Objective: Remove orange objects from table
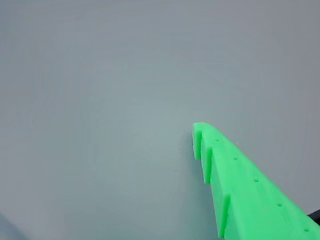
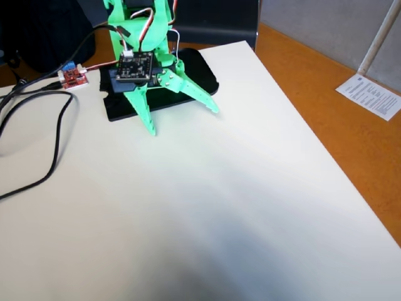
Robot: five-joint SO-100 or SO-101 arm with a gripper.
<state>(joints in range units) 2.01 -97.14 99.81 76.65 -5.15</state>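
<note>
The orange knitted lump is not in either view. My green gripper [image 2: 183,121] hangs over the back part of the off-white table [image 2: 207,207], near the black base plate. Its two fingers are spread wide apart and hold nothing. In the wrist view only one green finger [image 1: 240,180] shows, coming in from the lower right over bare table [image 1: 100,100].
The glossy black base plate [image 2: 203,69] sits at the table's back. A small red circuit board [image 2: 73,77] and black cables [image 2: 56,144] lie at the left. The orange-brown floor [image 2: 326,113] with a sheet of paper [image 2: 374,95] lies beyond the table's right edge.
</note>
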